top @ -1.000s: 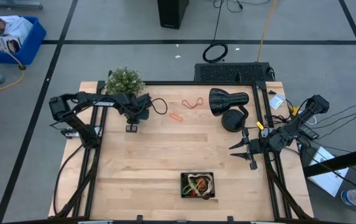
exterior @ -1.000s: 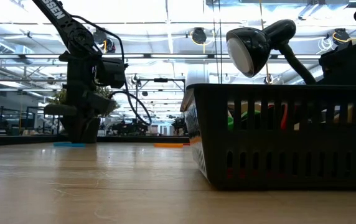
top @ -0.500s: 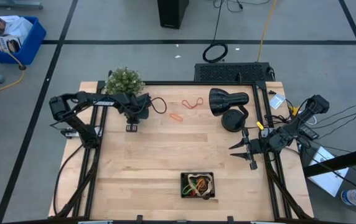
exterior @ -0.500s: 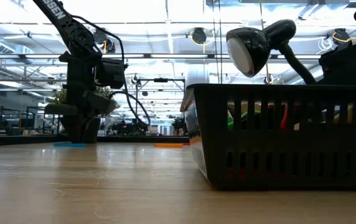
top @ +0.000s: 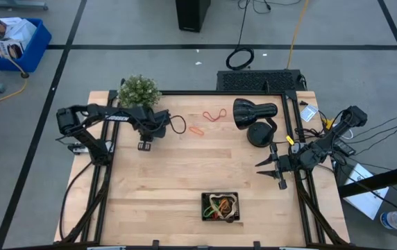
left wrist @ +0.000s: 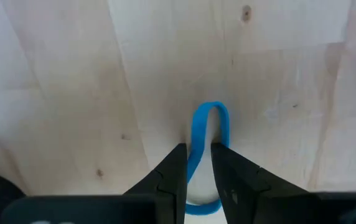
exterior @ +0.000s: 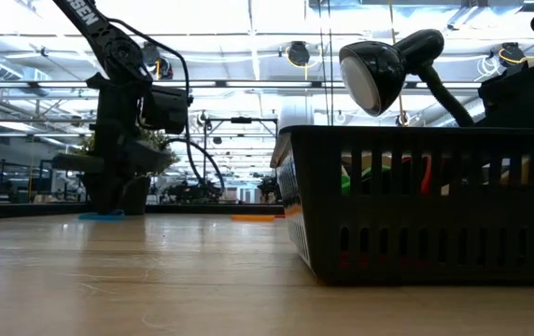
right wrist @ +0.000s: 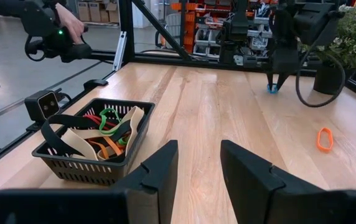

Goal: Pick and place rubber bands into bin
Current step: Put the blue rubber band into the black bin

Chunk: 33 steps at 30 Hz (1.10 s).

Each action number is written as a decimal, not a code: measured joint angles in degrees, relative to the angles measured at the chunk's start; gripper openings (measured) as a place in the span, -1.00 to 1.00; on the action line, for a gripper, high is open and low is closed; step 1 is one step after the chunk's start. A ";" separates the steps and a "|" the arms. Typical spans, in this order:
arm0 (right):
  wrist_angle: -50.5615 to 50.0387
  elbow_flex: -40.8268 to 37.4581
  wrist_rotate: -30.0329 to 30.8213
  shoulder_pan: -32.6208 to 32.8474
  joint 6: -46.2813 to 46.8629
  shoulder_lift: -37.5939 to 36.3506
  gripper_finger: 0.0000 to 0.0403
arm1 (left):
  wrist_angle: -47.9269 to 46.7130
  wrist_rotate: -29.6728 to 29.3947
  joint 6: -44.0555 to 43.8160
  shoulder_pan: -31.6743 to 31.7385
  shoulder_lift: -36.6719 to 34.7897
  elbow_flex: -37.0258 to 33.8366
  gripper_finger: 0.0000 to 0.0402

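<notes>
The pale wooden bench (top: 184,173) carries everything, with a dark arm reaching in from each side. The left arm stretches along the far edge, and the left gripper (left wrist: 198,163) points straight down at the boards beside a small potted green plant (top: 139,90). Its fingers (left wrist: 173,177) stand narrow, straddling one strand of a thin blue rubber band loop (left wrist: 209,124) that lies flat on the wood, with the loop's rounded end poking out past the tips. In the right wrist view the same gripper stands upright over that blue band (right wrist: 271,89), with a thick black cable (right wrist: 312,93) curling beside it.

The right arm waits at the bench's right edge, its right gripper (right wrist: 198,163) hanging above the wood with the fingers partly open and nothing between them. A black desk lamp with a round shade (top: 254,114) sits near the far right corner.

The small square black slatted bin (top: 221,207) stands near the front edge at the middle, well apart from the left gripper. Inside lie tan, orange, green, red and black rubber bands (right wrist: 103,134) in a tangle. An orange rubber band (top: 197,130) and a red rubber band (top: 216,114) lie loose on the bench between the plant and the lamp.
</notes>
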 joint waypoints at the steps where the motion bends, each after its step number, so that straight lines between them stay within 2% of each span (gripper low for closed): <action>1: 0.00 0.00 0.00 -0.01 0.00 -0.02 -0.42 | 0.21 -0.73 -0.20 -0.18 0.00 -0.02 -0.57; 13: 0.00 0.00 0.00 -0.01 0.39 -0.02 -0.42 | 3.81 -2.69 -3.19 -0.35 -0.02 -0.10 -0.59; 16: 0.00 0.01 -0.01 0.00 0.33 -0.02 -0.42 | 3.81 -2.74 -3.85 -0.35 -0.02 -0.10 -0.70; 20: -0.01 0.02 0.00 0.00 0.02 -0.02 -0.42 | 3.93 -2.48 -3.93 -0.39 -0.04 -0.10 -0.95; 33: -0.01 0.02 0.00 -0.02 -0.02 -0.02 -0.42 | 4.59 -2.57 -3.72 -0.35 -0.04 -0.07 -0.97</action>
